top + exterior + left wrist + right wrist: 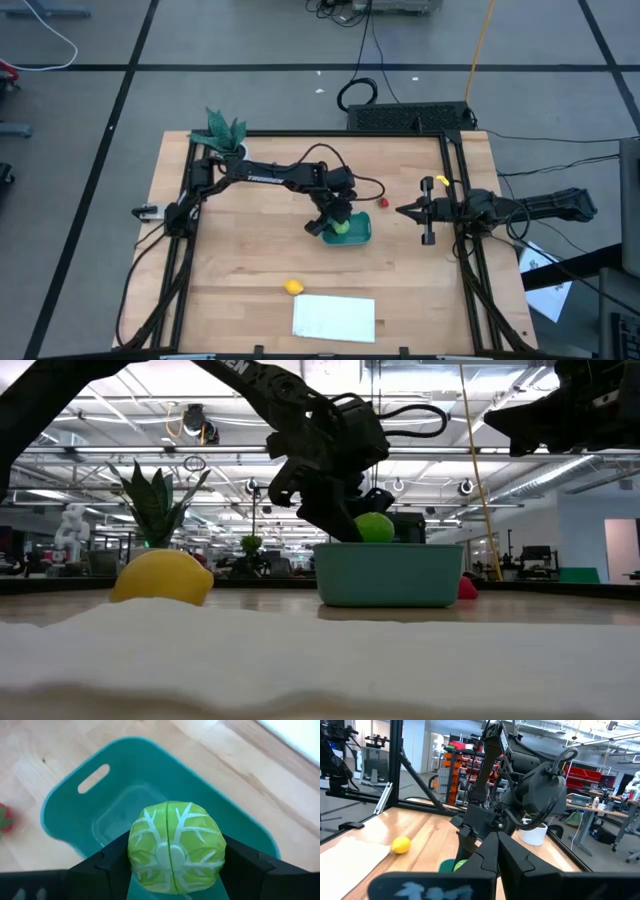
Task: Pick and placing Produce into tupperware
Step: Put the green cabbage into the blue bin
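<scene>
Over our wooden table (240,250), left gripper (172,870) clamps one green produce (175,847) above one tupperware (75,815); right gripper (402,211) waits, fingers together.

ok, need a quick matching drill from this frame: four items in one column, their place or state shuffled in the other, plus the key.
Items
1. green toy cabbage
2. yellow toy lemon
3. small red toy
4. right claw

States
A. on the table just outside the teal tub
B. held in the left claw over the tub
C. shut, empty, waiting right of the tub
D. on the table beside the white sheet

Pairs: 1-B, 2-D, 3-A, 4-C
</scene>
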{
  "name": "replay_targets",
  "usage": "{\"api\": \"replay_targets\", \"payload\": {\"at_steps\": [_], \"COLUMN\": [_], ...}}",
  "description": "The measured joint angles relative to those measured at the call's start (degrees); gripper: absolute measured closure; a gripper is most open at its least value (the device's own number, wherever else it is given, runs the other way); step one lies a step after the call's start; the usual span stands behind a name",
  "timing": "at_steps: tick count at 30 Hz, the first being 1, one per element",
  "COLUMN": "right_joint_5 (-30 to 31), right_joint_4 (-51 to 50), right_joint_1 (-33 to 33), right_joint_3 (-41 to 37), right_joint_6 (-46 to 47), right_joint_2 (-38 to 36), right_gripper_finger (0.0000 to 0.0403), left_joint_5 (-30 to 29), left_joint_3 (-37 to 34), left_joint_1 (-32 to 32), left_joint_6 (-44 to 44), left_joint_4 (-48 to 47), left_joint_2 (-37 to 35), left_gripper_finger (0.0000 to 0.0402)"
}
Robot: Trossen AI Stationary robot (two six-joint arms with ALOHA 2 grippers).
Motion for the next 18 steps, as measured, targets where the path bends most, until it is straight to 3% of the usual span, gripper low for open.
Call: {"api": "replay_targets", "payload": {"at_steps": [18], "right_joint_5": [0.0], "right_joint_4": [0.7], "right_joint_1": [0.0], "right_joint_3": [0.0], "right_joint_6": [-0.9], "right_joint_2": [0.0], "right_gripper_finger": [0.0403], "left_joint_5": [2.9], "left_joint_3": [0.0], "left_joint_1": [0.5], "left_joint_6": [-8.1], "left_joint_4": [-1.3], "left_joint_2": [0.0], "left_gripper_finger": [0.0161]}}
